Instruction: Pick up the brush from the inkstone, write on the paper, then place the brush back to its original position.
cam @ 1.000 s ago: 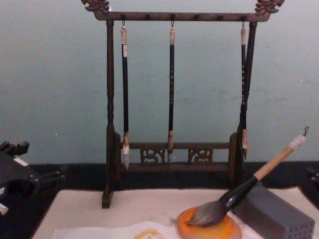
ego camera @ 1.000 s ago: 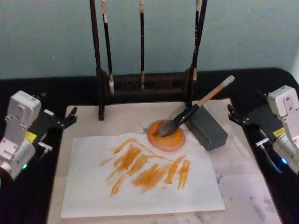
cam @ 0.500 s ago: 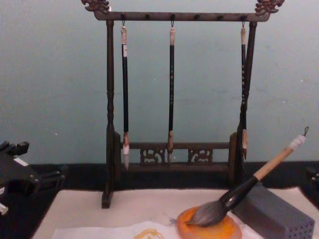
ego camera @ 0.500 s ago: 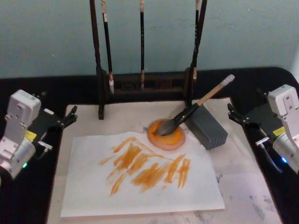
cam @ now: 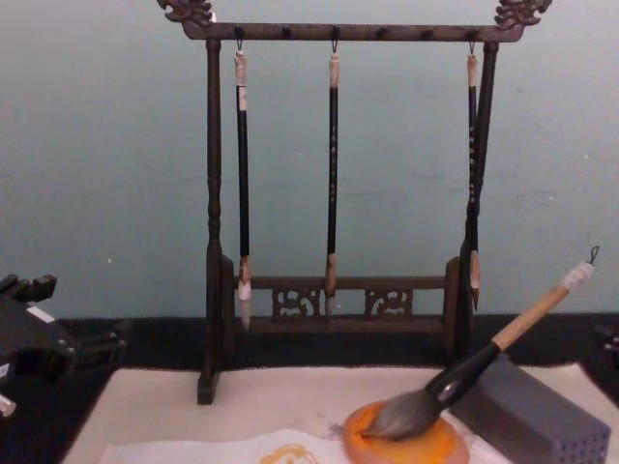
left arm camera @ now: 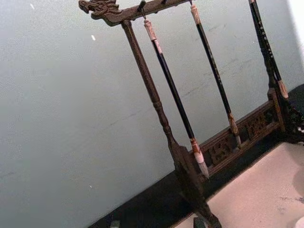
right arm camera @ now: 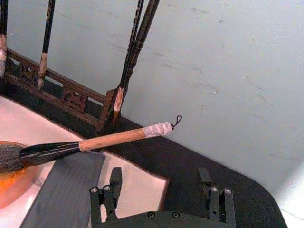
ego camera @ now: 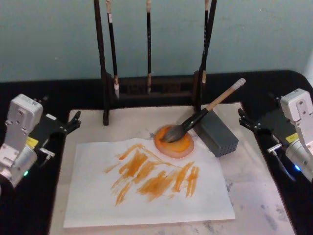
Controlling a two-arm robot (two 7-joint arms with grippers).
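Nothing moved: brush on inkstone, paper inked, task judged done. Left gripper and right gripper parked, jaws apart, empty.

Head view looks down, chest view level, sharing the rack.

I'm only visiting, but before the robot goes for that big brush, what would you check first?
1. Brush resting with its bristles on the inkstone and its handle propped on the grey block: ok.
2. Handle uncovered and free to grasp: ok.
3. Right gripper open, short of the handle: ok.
4. Left gripper off to the side, away from the paper: ok.
5. Paper flat on the mat, with bare white beside the orange strokes: ok.
6. Enough ink on the bristles: cannot tell.
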